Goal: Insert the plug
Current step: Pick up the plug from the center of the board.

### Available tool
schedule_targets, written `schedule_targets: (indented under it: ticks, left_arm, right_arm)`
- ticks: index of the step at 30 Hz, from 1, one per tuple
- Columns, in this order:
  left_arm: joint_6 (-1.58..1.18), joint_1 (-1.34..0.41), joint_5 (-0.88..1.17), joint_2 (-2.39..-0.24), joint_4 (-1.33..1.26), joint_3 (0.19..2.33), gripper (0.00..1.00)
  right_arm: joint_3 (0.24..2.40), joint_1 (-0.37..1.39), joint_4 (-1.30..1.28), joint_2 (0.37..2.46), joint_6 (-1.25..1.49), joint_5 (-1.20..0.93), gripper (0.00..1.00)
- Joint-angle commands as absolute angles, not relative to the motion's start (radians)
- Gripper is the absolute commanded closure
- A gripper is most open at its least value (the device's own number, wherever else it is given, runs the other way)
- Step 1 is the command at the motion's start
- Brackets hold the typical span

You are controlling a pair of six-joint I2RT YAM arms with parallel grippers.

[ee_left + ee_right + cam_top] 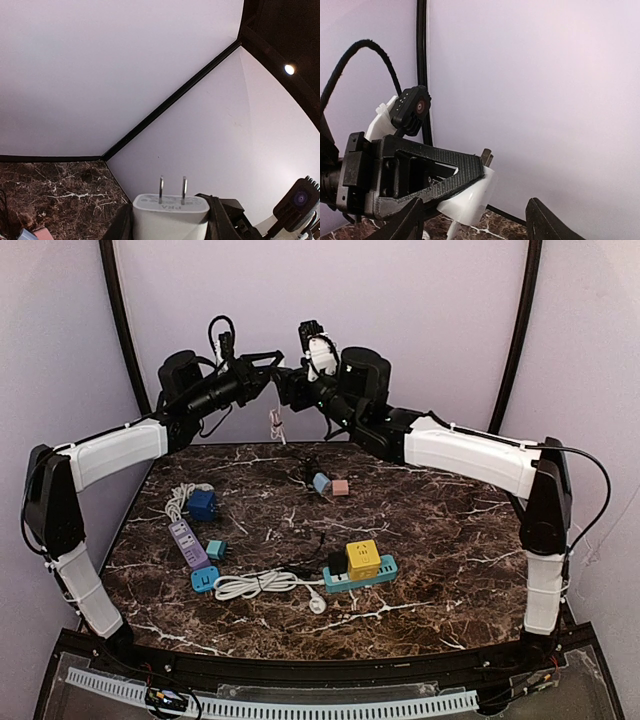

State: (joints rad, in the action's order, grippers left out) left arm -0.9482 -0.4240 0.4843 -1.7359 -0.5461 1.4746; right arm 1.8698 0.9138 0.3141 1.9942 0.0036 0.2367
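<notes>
The left gripper (268, 368) clamps the one white two-prong plug (170, 217) high above the marble table's (450, 530) far edge. The right gripper's (475, 227) jaws stand wide around the plug. Two strips lie below: a purple power strip (188, 543) and a teal power strip (372, 575).

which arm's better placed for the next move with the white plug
Likely right: the right gripper stands open around the white plug, which the left gripper holds pinched with its prongs free, so the right can close and take it over.
</notes>
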Motion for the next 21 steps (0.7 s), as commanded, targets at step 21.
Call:
schedule_targets:
  ticks: [21]
  left_arm:
    - [-1.001,-0.446,0.457,-1.685,-0.66,1.419,0.99]
  right_arm:
    - [1.98,0.923,0.298,2.096,-0.108,0.253,0.41]
